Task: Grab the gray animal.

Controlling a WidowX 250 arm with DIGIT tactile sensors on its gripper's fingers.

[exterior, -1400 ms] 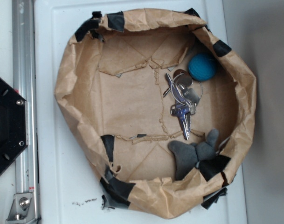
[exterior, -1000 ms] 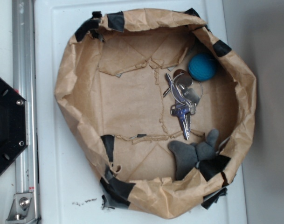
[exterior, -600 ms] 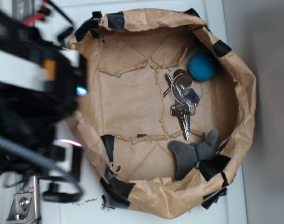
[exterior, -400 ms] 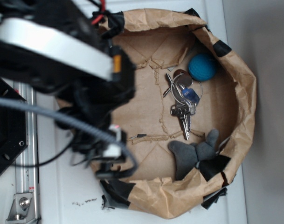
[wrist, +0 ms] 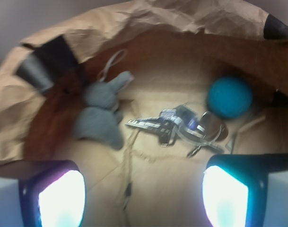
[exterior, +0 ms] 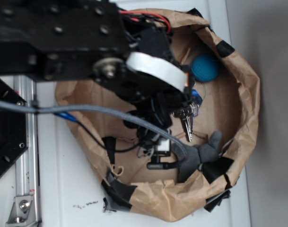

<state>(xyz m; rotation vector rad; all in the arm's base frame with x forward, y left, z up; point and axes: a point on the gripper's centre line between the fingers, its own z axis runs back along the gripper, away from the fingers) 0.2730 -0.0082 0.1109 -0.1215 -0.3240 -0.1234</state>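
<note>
- Exterior view: one brown paper bowl (exterior: 248, 90) patched with black tape holds one gray animal (exterior: 200, 153), one teal ball (exterior: 205, 67) and one bunch of keys (exterior: 187, 120).
- The gray animal lies against the bowl's lower right wall, just below the keys; it is dark gray, soft, with stubby rounded limbs.
- The black arm covers the bowl's left half; the gripper (exterior: 159, 153) sits just left of the toy, and I cannot tell here how its fingers stand.
- Wrist view: one gray animal (wrist: 102, 113) lies left of the keys (wrist: 174, 126), the teal ball (wrist: 229, 97) to the right.
- The two fingers (wrist: 54, 191) are spread wide, gripping nothing.
</note>
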